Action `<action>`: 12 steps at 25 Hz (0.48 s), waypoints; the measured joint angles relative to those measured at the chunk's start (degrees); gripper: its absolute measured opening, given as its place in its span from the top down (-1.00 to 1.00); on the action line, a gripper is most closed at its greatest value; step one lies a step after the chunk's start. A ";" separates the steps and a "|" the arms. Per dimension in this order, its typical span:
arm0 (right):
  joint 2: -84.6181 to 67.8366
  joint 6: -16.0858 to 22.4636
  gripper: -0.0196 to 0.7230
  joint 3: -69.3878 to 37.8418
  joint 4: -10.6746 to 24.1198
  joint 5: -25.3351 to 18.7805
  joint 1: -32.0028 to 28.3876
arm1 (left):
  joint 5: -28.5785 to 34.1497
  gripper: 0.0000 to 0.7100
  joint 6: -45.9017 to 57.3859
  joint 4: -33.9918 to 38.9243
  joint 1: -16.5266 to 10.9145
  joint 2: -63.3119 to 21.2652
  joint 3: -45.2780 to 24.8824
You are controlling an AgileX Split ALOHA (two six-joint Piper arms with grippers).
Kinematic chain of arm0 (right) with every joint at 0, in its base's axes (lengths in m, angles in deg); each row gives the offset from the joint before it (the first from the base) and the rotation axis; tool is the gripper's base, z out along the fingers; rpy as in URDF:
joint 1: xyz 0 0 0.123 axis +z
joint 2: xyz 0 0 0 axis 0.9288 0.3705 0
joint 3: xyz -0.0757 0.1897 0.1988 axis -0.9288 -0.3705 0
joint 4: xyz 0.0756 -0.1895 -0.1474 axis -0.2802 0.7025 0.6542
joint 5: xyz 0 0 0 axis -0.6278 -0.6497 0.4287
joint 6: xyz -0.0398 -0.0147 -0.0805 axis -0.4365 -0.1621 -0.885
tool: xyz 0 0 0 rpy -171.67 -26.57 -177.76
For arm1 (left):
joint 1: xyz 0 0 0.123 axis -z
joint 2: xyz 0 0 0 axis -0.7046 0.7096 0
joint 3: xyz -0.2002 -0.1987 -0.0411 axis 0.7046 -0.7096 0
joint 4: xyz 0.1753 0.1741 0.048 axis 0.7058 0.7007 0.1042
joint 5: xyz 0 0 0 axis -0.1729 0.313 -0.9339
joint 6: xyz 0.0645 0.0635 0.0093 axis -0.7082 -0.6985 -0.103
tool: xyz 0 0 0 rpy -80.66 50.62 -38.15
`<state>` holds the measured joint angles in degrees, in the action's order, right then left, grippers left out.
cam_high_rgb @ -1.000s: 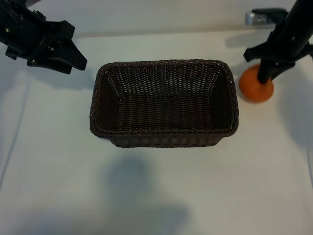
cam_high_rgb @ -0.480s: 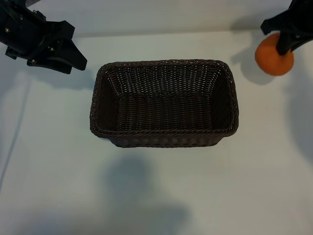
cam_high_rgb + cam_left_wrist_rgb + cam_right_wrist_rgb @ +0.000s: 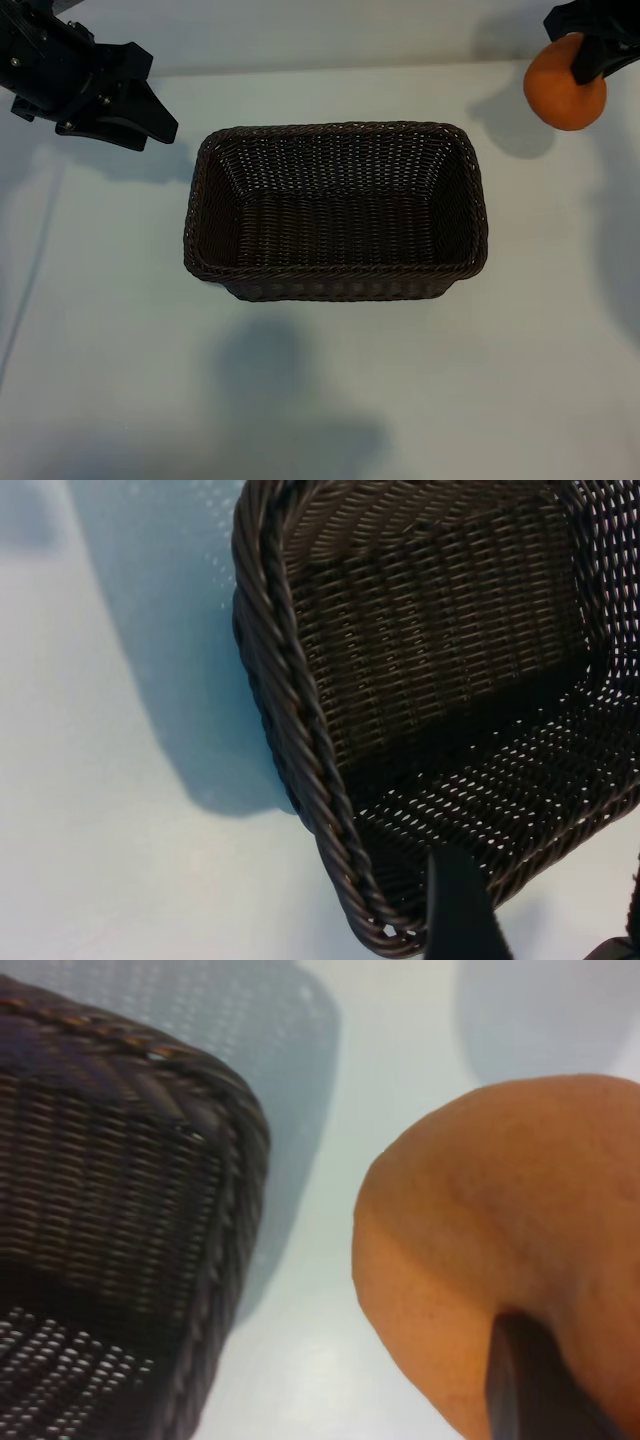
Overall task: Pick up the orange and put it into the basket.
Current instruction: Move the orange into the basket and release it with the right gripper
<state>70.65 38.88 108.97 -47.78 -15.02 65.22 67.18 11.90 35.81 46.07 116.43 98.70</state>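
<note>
1. in the exterior view the basket (image 3: 335, 210) sits in the middle of the white table (image 3: 320, 390), its long sides running from 9 to 3 o'clock, its woven floor bare.
2. the right gripper (image 3: 592, 48) is at about 2 o'clock from the basket, at the top right corner of that view, pinching the orange (image 3: 563, 88); the fruit hangs off the table, its shadow lying on the surface between it and the basket's far right corner.
3. the orange is well clear of the basket rim, outside it.
4. the right wrist view shows, as the exterior view does, one dark finger (image 3: 535, 1385) pressed against the orange's (image 3: 490, 1260) bumpy skin, with the basket's (image 3: 110, 1210) rounded corner and braided rim seen below and to one side, a strip of bare table (image 3: 330, 1160) between them.
5. the left gripper (image 3: 150, 108) is at about 10 o'clock from the basket in the exterior view, near its far left corner, fingers spread and holding nothing.
6. the left wrist view gives only a close look at the basket's (image 3: 300, 730) braided rim, end wall and part of its weave; a dark fingertip (image 3: 462, 905) of the left gripper cuts in at the edge. the orange is not visible there.
</note>
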 joint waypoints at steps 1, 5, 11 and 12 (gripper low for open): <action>-0.05 0.00 0.75 0.00 -0.36 0.00 0.00 | 0.00 -0.25 0.00 0.00 0.00 0.00 0.00; -0.40 0.23 0.75 0.00 -1.23 0.00 0.20 | 0.00 -0.25 0.00 0.00 0.00 0.00 0.00; -0.40 0.38 0.75 0.00 -1.23 -0.05 4.26 | 0.00 -0.25 -0.07 0.00 0.00 0.00 0.00; -0.40 0.38 0.75 0.00 -1.23 -0.05 5.14 | 0.00 -0.25 -0.07 0.00 0.00 0.00 0.00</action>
<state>70.25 39.27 108.97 -49.02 -15.06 70.36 67.18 11.83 35.81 46.07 116.43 98.70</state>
